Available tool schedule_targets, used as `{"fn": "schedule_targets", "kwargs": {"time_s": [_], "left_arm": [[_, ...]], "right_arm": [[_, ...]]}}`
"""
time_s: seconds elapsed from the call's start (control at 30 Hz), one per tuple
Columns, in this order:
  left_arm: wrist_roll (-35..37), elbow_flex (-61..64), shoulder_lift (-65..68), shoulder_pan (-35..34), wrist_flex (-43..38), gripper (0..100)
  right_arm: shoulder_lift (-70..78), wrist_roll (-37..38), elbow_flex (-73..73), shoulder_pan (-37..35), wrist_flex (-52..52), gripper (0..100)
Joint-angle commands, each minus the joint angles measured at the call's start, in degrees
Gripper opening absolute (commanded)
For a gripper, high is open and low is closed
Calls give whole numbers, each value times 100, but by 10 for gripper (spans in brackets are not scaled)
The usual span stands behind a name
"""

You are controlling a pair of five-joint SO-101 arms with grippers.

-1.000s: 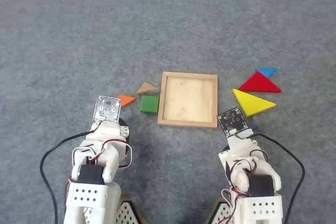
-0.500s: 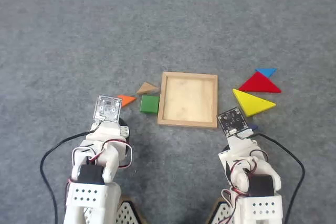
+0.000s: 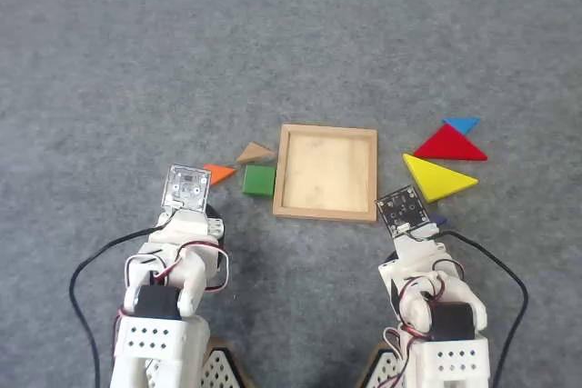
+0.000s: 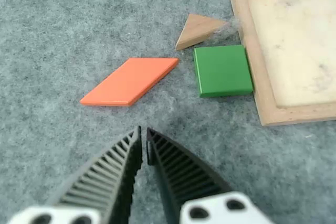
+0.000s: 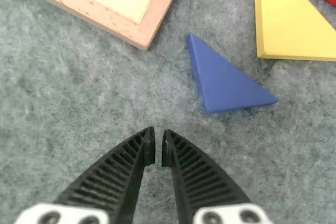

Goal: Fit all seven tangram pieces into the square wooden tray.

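Most of the navy triangle (image 3: 440, 221) hides under the right arm (image 3: 420, 265) overhead.

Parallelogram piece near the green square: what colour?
The parallelogram piece is orange, shown best in the left wrist view.

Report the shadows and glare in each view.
High view: even light, no glare on the wooden tray, hardly any shadows. Left wrist view: thin shadows under the orange parallelogram and green square. Right wrist view: faint shadow edging the blue triangle, no glare.
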Motion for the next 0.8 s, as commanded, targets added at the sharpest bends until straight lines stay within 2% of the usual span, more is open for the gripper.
{"fn": "schedule_targets", "kwargs": {"time_s": [0.0, 0.57, 0.63, 0.7, 0.77], "left_arm": [[35, -101, -70, -18, 0, 14], [35, -101, -70, -18, 0, 14], [35, -101, -70, -18, 0, 14], [26, -101, -70, -18, 0, 14], [26, -101, -70, -18, 0, 14]], "right_arm": [[-13, -44, 97, 31, 40, 39], [-22, -26, 88, 75, -84, 41], [-22, 35, 88, 303, -303, 41], [-22, 545, 26, 681, -708, 41], [-22, 1468, -193, 1095, -1130, 42]]}}
